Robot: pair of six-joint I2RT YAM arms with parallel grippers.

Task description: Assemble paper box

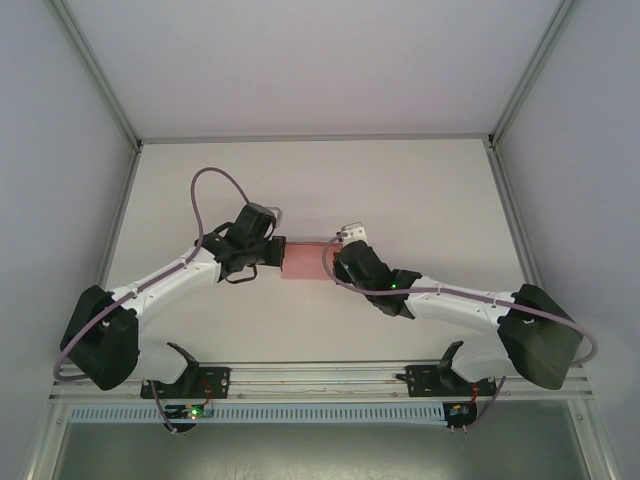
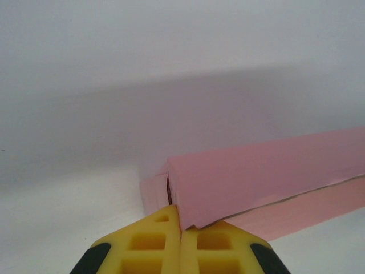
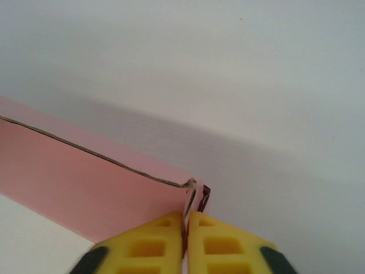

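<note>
The pink paper box [image 1: 305, 262] sits as a small folded rectangle at the middle of the table, between my two grippers. My left gripper [image 1: 281, 255] is at its left end. In the left wrist view, the yellow pads [image 2: 162, 240] are pressed together on a corner flap of the paper box [image 2: 268, 174], so my left gripper [image 2: 181, 220] is shut on it. My right gripper [image 1: 335, 262] is at the right end. In the right wrist view, my right gripper [image 3: 186, 216] is letting go of the thin end wall of the paper box [image 3: 85, 188], whose long top seam shows a dark edge.
The white table [image 1: 420, 200] is ringed by grey enclosure walls and metal corner posts [image 1: 95, 75]. An aluminium rail [image 1: 320, 385] with the arm bases runs along the near edge. Purple cables [image 1: 205, 195] loop above each arm.
</note>
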